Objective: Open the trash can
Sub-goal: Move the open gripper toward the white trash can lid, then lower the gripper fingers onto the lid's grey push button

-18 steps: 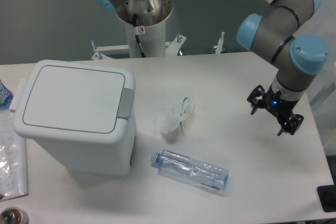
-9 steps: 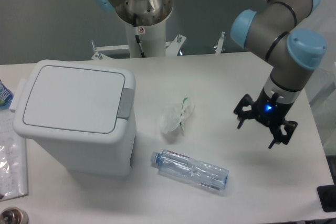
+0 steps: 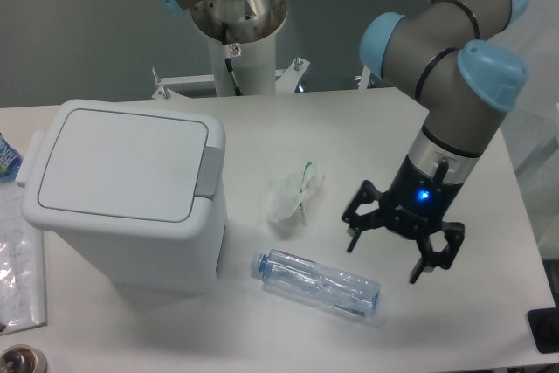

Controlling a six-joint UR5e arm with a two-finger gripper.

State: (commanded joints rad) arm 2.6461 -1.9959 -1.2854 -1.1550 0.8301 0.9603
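Trash can sits on the left part of the table, upright, flat white lid down and closed, grey push-button tab on its right rim.

Gripper hangs over the right-centre of the table, fingers pointing down, jaws spread wide with nothing between them. A blue light glows on the wrist just above the fingers. The gripper is well apart from the trash can, with other items lying between.

Clear plastic bottle lies on its side in front, cap end toward the trash can, its far end just below the gripper. Crumpled white wrapper with a thin green strip rests between the trash can and the gripper.

Arm base column stands behind the table, at the rear edge
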